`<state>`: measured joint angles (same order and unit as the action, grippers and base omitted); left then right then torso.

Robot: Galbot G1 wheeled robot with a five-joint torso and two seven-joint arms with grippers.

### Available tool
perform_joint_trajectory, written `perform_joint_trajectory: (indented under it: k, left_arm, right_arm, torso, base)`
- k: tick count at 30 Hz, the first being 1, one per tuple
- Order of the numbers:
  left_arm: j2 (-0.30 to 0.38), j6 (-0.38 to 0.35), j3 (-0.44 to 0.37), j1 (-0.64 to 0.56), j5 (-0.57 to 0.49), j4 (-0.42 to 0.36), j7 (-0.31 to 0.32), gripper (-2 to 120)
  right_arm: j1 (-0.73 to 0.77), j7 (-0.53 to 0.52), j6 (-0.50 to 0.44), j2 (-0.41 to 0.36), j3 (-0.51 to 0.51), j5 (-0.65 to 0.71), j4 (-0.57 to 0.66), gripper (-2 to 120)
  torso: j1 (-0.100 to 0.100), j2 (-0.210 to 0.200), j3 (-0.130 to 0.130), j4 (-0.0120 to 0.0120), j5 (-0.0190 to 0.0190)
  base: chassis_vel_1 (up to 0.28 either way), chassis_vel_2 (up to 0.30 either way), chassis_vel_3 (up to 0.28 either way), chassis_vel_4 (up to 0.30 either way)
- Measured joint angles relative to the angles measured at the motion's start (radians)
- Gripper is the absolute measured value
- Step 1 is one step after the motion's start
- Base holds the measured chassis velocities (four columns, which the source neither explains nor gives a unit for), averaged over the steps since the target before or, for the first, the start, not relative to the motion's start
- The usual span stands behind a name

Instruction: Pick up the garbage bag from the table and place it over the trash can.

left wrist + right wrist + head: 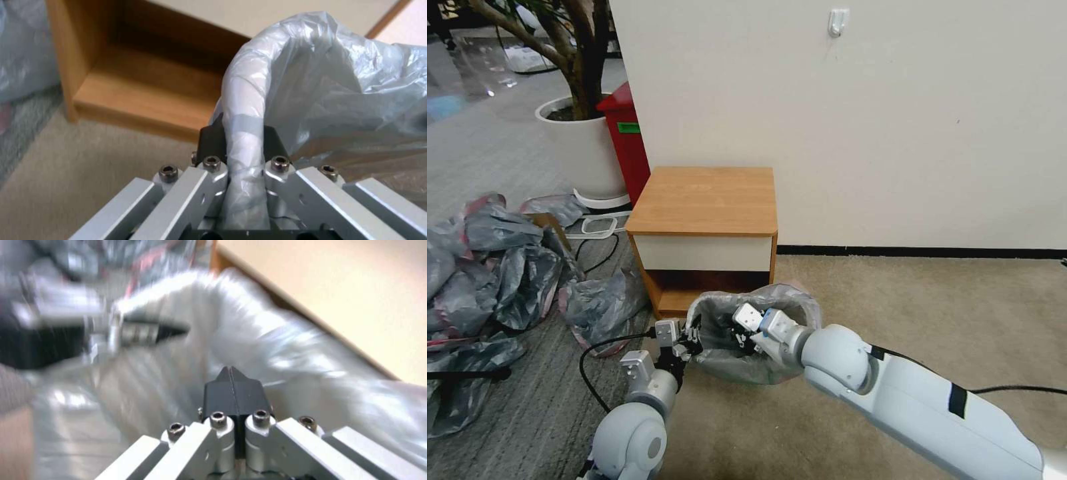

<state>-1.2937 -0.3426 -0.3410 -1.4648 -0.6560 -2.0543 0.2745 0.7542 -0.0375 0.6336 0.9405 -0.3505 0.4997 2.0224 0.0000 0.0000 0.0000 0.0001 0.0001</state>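
The grey translucent garbage bag (780, 307) is draped over the trash can, which stands on the carpet in front of the table (704, 200). The can's rounded rim (240, 106) shows through the plastic. My left gripper (694, 337) is at the can's left edge, shut on the garbage bag. Its black pads (211, 140) pinch the bag-wrapped rim from both sides. My right gripper (739, 331) reaches down inside the bag's mouth. It is shut, with its fingertips (225, 386) pressed together and nothing seen between them. The tabletop is bare.
A heap of grey-and-pink bags (487, 267) covers the floor at the left, beside a white planter (584, 150) and a red bin (627, 140). A black cable (594, 360) runs near my left arm. Open beige carpet (927, 313) lies to the right, along the wall.
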Motion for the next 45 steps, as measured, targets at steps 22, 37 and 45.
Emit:
perform_joint_trajectory:
  k: [22, 37, 45]
  left_arm:
    - [-0.001, -0.085, -0.061, -0.085, -0.142, -0.008, 0.077, 5]
    - [0.006, -0.166, -0.045, -0.111, -0.101, -0.005, 0.036, 5]
    - [0.005, -0.191, -0.050, -0.124, -0.086, -0.008, 0.014, 23]
  right_arm:
    - [0.850, -0.143, -0.635, 0.260, 0.560, -0.306, 0.141, 42]
    - [0.932, -0.195, -0.707, 0.365, 0.592, -0.369, 0.114, 94]
    - [0.941, -0.208, -0.705, 0.359, 0.600, -0.370, 0.127, 100]
  torso:
    - [0.000, 0.000, 0.000, -0.0002, 0.0000]
    - [0.000, 0.000, 0.000, 0.0000, 0.0000]
    - [0.000, 0.000, 0.000, 0.0000, 0.0000]
  base:
    - [0.000, 0.000, 0.000, 0.000]
    - [0.000, 0.000, 0.000, 0.000]
    - [0.000, 0.000, 0.000, 0.000]
